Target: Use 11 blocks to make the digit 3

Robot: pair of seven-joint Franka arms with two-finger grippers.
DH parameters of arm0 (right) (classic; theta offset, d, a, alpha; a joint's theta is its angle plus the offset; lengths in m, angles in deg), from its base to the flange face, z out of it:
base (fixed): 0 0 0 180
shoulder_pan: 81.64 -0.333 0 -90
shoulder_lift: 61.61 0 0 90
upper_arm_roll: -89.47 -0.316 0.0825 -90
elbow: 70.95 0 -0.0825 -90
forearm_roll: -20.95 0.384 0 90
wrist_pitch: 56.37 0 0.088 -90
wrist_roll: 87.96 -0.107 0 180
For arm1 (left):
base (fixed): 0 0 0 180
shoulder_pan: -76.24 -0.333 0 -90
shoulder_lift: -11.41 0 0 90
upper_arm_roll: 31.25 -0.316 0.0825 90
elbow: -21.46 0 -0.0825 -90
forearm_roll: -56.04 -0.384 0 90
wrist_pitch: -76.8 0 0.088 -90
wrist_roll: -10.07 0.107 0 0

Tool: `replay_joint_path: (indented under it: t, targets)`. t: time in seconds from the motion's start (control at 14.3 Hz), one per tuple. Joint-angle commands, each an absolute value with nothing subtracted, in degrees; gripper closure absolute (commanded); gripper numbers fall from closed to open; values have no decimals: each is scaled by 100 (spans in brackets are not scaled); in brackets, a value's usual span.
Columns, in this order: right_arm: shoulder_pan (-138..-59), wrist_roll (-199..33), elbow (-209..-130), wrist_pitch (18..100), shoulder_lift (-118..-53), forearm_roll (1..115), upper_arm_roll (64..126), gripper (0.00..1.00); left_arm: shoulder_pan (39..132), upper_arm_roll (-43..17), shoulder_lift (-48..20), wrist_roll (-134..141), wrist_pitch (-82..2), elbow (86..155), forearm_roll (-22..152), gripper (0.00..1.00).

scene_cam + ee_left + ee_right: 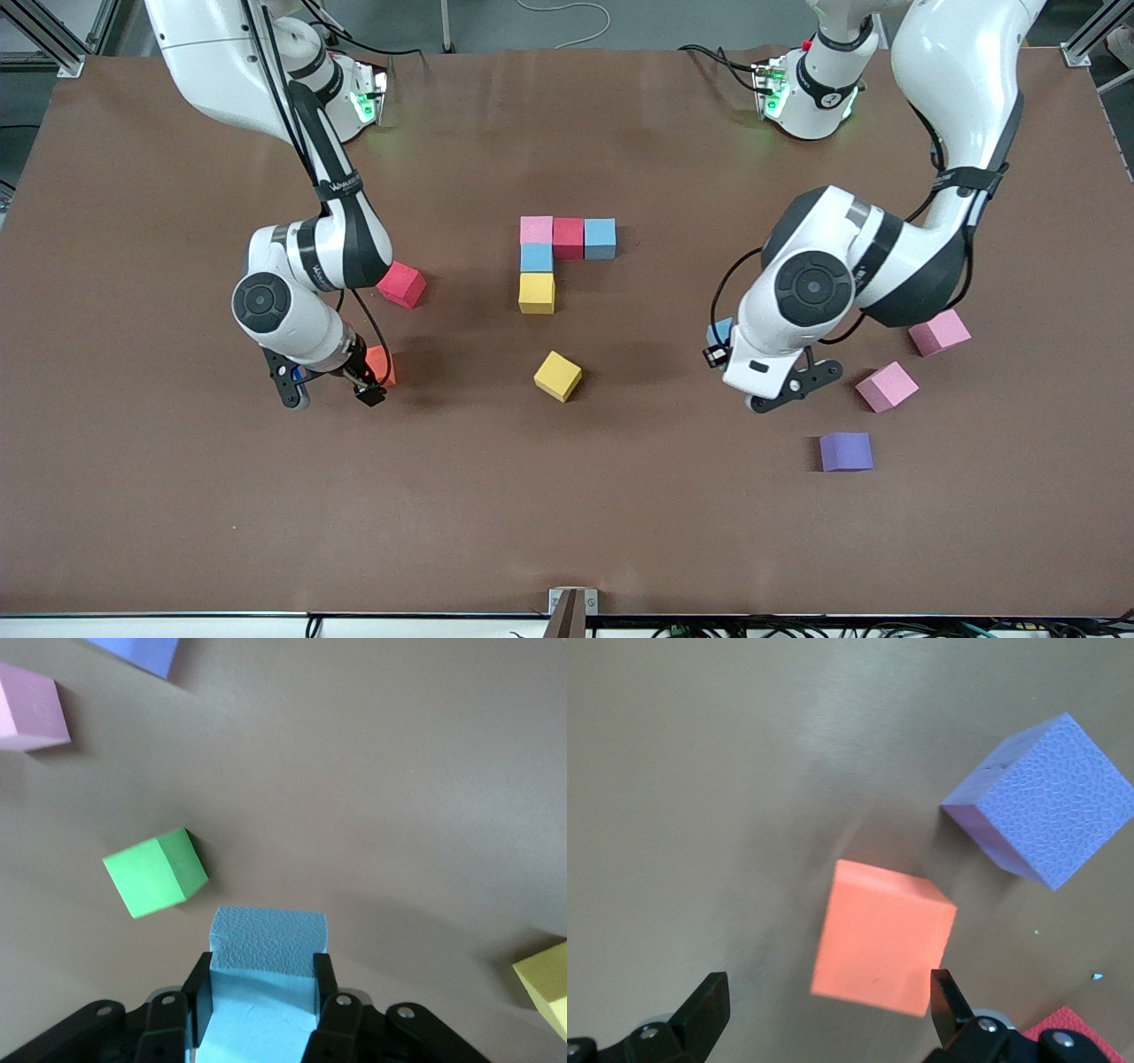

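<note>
Worktop (567, 523): brown sheet; both arm bases stand along its edge farthest from the front camera.
Digit 3 (554, 252): only begun. A pink, a red and a light blue cube touch in a bar at mid-worktop; from the pink end a second light blue cube and a yellow one run down toward the front camera. By my count six cubes are still to be added.
Left tool (262, 997): clamped on a light blue block (266, 979), one finger on each of two facing sides, hanging over the worktop toward the left arm's end.
Right tool (828, 1010): fingers wide apart, holding nothing, poised over an orange block (883, 939) toward the right arm's end.
Loose blocks: a yellow one (558, 376) nearer the front camera than the figure; two pink ones (939, 332) (887, 386) and a purple one (846, 451) at the left arm's end; a green one (155, 873) beside the left tool; a red one (402, 284) and a second purple one (1041, 802) near the orange.
Handling: the pebbled faces look like light, slightly yielding foam, so a moderate squeeze should do; nothing fragile or slippery.
Hold point: two flat parallel sides, fingers square to them and centred, since a corner grip would likely twist the cube.
</note>
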State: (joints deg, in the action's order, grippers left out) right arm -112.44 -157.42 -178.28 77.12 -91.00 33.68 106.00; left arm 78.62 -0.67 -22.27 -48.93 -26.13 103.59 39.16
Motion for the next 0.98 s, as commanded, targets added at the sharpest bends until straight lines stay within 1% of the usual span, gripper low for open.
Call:
replay_joint_path:
  t: [0.0, 0.21, 0.28, 0.35, 0.56, 0.7, 0.77, 0.91]
  targets:
    - [-11127, -15818, -18098, 7941, -9149, 3511, 10582, 0, 8080, -84, -2252, -5372, -2664, 10381, 4004, 75]
    - [-11065, -15818, -18116, 8047, -9237, 3511, 10582, 0, 8326, -84, -2383, -6460, -2857, 10442, 4031, 75]
    - [-11073, -15818, -18116, 8100, -9255, 3511, 10582, 0, 8327, -76, -2384, -6768, -2971, 10582, 4022, 75]
    - [-11091, -15818, -18116, 8135, -9307, 3511, 10582, 3, 8318, -76, -2349, -7041, -3137, 10801, 4030, 74]
    - [-11118, -15809, -18073, 8127, -9334, 3502, 10582, 36, 8283, -23, -2331, -8489, -3665, 11171, 4092, 73]
    - [-11152, -15740, -18046, 8118, -9343, 3502, 10582, 82, 8265, 82, -2322, -9124, -3867, 11312, 4118, 73]
    - [-11144, -15730, -17950, 8048, -9343, 3493, 10573, 99, 8230, 117, -2322, -9405, -3964, 11356, 4162, 73]
    - [-11196, -15285, -17906, 8047, -9325, 3458, 10573, 100, 8212, 188, -2244, -9994, -4114, 11548, 4267, 73]
